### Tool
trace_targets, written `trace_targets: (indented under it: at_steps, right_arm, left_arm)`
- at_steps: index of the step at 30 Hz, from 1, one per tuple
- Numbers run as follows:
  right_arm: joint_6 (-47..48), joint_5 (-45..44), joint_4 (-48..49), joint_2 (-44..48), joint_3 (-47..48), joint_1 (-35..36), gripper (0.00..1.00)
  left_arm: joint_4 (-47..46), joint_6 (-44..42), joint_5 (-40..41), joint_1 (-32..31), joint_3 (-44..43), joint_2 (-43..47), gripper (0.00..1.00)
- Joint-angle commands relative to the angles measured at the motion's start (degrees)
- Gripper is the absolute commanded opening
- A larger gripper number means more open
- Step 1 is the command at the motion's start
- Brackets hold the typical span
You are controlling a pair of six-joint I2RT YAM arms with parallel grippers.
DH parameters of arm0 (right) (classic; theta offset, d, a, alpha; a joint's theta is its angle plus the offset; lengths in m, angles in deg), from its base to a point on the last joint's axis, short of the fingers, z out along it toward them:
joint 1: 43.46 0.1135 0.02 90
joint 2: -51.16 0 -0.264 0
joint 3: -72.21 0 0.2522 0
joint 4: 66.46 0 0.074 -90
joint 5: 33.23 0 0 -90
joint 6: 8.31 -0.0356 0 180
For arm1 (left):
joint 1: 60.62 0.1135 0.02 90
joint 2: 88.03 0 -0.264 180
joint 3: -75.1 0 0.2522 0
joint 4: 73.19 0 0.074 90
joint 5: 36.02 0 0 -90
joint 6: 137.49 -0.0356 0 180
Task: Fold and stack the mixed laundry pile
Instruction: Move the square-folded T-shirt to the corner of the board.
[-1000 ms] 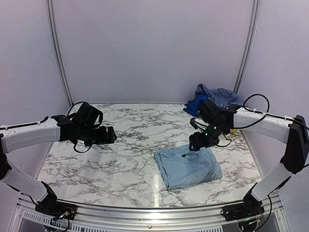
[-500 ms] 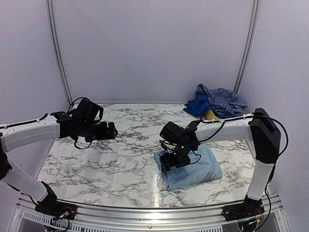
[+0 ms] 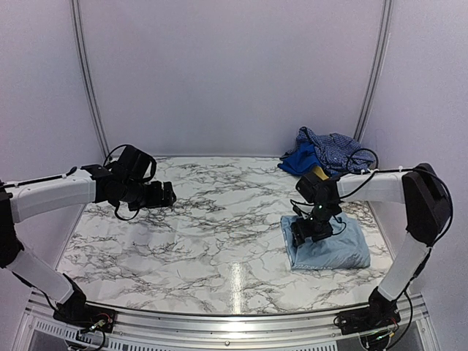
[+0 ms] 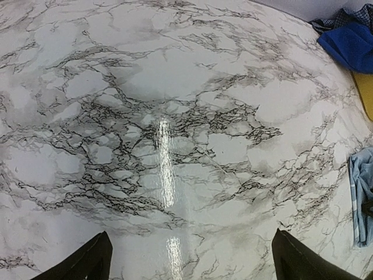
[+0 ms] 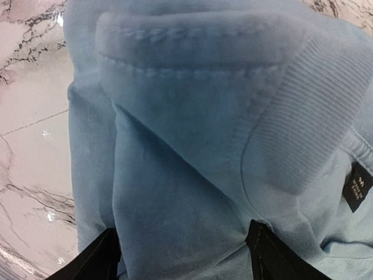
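table [image 3: 197, 219]: white marble look, black and grey veins, glossy streak
T-shirt [image 3: 333, 248]: pale sky-blue, plain on the side shown; ribbed collar same blue
neck label [image 5: 357, 186]: black, tiny white lettering, unreadable
check shirt [image 3: 333, 146]: navy with small white check
royal-blue piece [image 3: 298, 159]: bright solid blue, no pattern seen
basket [image 4: 366, 93]: yellow, only an edge shows
left arm [image 3: 51, 194], right arm [image 3: 373, 183]: white shells, black joints and cables
left gripper [image 3: 170, 195], right gripper [image 3: 303, 235]: black
wall [image 3: 234, 73]: pale lilac-grey, plain

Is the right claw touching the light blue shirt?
Touching. In the right wrist view, the right gripper presses its fingertips into the light blue shirt, with no gap.
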Motion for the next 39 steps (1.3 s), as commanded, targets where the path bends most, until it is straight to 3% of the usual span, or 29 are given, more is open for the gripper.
trace_targets:
  at_steps: [1, 8, 17, 27, 36, 39]
  right_arm:
    - [8.19, -3.32, -4.77, -2.72, -0.48, -3.05, 0.75]
    - [12.94, -0.99, -6.32, -6.94, 3.65, -5.23, 0.75]
    - [18.56, -8.98, -10.96, -13.27, 8.92, -6.05, 0.75]
    - [23.0, -21.0, -8.98, -8.72, 7.05, -10.98, 0.72]
    - [15.04, -9.44, -7.39, 1.54, 11.89, -8.86, 0.72]
    - [9.3, -8.24, -5.7, 2.5, 12.23, -8.76, 0.66]
  left_arm:
    - [0.93, -1.71, -0.51, 1.1, -2.12, -0.61, 0.99]
    - [0.98, -2.94, -1.53, 3.0, -2.19, -0.49, 0.99]
    - [1.0, -3.36, -2.07, 5.05, -1.37, 0.65, 0.99]
    - [1.04, -4.16, -2.72, 6.53, -0.34, 1.61, 0.99]
    - [0.45, -4.52, -4.05, 6.63, -1.15, -0.15, 0.99]
    - [0.0, -4.28, -4.52, 6.63, -1.52, -1.07, 0.99]
